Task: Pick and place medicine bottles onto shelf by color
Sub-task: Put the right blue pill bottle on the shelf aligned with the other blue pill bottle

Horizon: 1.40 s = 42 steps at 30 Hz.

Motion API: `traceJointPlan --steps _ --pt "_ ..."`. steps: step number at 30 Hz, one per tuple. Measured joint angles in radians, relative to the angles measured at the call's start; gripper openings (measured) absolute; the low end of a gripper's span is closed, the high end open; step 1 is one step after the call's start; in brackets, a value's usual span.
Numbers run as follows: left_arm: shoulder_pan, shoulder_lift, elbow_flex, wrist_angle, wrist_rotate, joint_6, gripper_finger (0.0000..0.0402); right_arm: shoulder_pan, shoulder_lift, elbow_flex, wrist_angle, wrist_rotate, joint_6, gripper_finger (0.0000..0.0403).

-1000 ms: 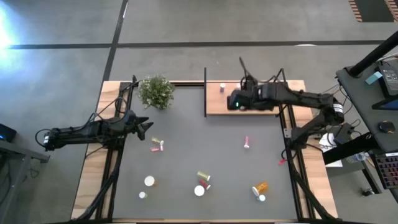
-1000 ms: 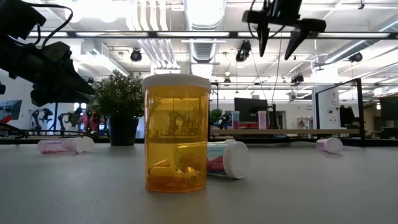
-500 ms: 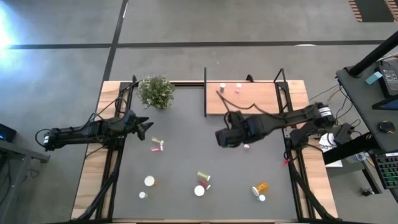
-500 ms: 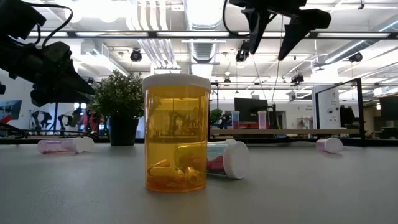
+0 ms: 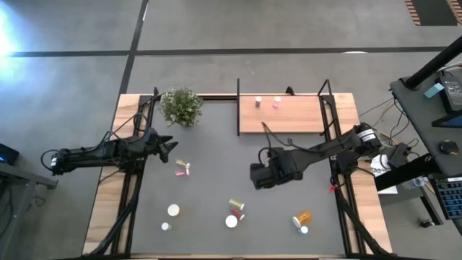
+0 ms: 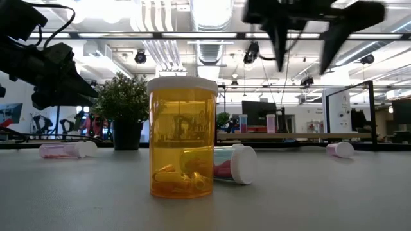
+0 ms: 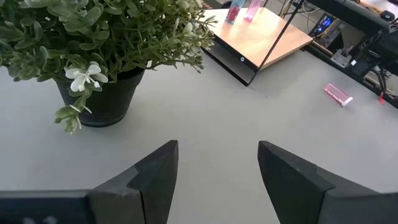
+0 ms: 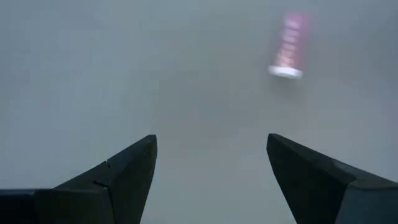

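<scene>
Mid-table: right hand (image 5: 261, 175) wide open, empty | wrist view only: pink bottle (image 8: 288, 47) lying ahead

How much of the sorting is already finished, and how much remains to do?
Done: two bottles stand on the shelf, one white-topped and one pink. In hand: nothing; the right gripper is open and empty over the table's middle, with a lying pink bottle ahead of it. The left gripper waits open near the plant. Left: about ten bottles on the table, including the orange one.
</scene>
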Motion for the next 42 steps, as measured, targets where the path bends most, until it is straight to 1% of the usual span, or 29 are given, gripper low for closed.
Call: traceJointPlan --steps 2,4,8,12,15,22,25,27,30,33,38,42 --pt "0.0 0.0 0.0 0.0 0.0 0.0 0.0205 0.013 0.0 -0.009 -0.042 -0.016 0.092 0.0289" --pt "0.0 0.0 0.0 0.0 0.0 0.0 0.0205 0.023 -0.002 -0.016 -0.074 -0.019 0.132 0.0285" --pt "0.0 0.0 0.0 0.0 0.0 0.0 0.0205 0.022 -0.022 -0.034 -0.11 -0.023 0.124 0.0278" --pt "0.0 0.0 0.0 0.0 0.0 0.0 0.0205 0.0 -0.053 -0.091 -0.088 -0.044 0.106 0.0271" --pt "0.0 0.0 0.0 0.0 0.0 0.0 0.0205 -0.008 -0.082 -0.162 -0.034 -0.1 0.064 0.0267" --pt "0.0 0.0 0.0 0.0 0.0 0.0 0.0205 -0.005 -0.124 -0.307 0.203 -0.287 -0.001 0.0267" --pt "0.0 0.0 0.0 0.0 0.0 0.0 0.0205 0.01 -0.123 -0.332 0.227 -0.36 -0.004 0.0265" --pt "0.0 0.0 0.0 0.0 0.0 0.0 0.0205 0.041 -0.123 -0.337 0.242 -0.381 0.015 0.0264" --pt "0.0 0.0 0.0 0.0 0.0 0.0 0.0205 0.113 -0.128 -0.332 0.263 -0.35 0.123 0.0262" --pt "0.0 0.0 0.0 0.0 0.0 0.0 0.0205 0.2 -0.132 -0.314 0.267 -0.312 0.292 0.0262" --pt "0.0 0.0 0.0 0.0 0.0 0.0 0.0205 0.334 -0.132 -0.312 0.283 -0.296 0.574 0.0262" --pt "0.0 0.0 0.0 0.0 0.0 0.0 0.0205 0.424 -0.125 -0.312 0.333 -0.275 0.739 0.0263"
